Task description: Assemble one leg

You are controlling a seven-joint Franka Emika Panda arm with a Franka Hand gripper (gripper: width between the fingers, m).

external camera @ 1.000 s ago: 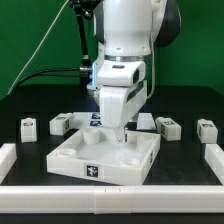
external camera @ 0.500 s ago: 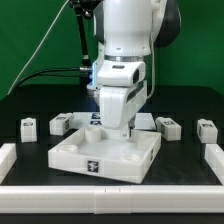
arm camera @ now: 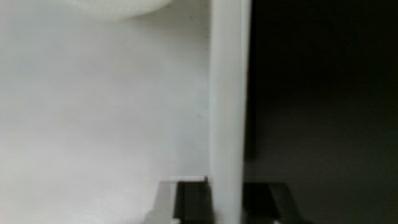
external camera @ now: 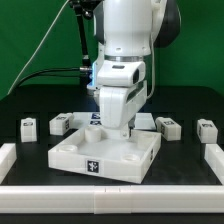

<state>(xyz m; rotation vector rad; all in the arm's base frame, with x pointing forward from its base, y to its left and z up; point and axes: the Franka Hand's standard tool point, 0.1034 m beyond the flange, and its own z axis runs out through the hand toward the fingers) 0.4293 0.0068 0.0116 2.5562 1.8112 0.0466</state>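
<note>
The white square tabletop [external camera: 100, 152] lies in the middle of the table. My gripper [external camera: 120, 133] is down at its back right wall. In the wrist view my two dark fingers [arm camera: 187, 204] stand on either side of that upright wall [arm camera: 228, 100], pressed against it. The gripper [arm camera: 228, 205] is shut on the wall. Four small white legs lie behind the tabletop. Two are on the exterior view's left [external camera: 30, 126] [external camera: 60, 124] and two on its right [external camera: 167, 125] [external camera: 207, 129]. None is held.
White rails border the table at the front [external camera: 110, 195], the exterior view's left [external camera: 8, 155] and its right [external camera: 214, 156]. The marker board [external camera: 93, 117] lies behind the tabletop, mostly hidden by the arm. A green backdrop stands behind.
The gripper closed on the tabletop's back right wall within the last half second. Nothing has visibly moved since then.
</note>
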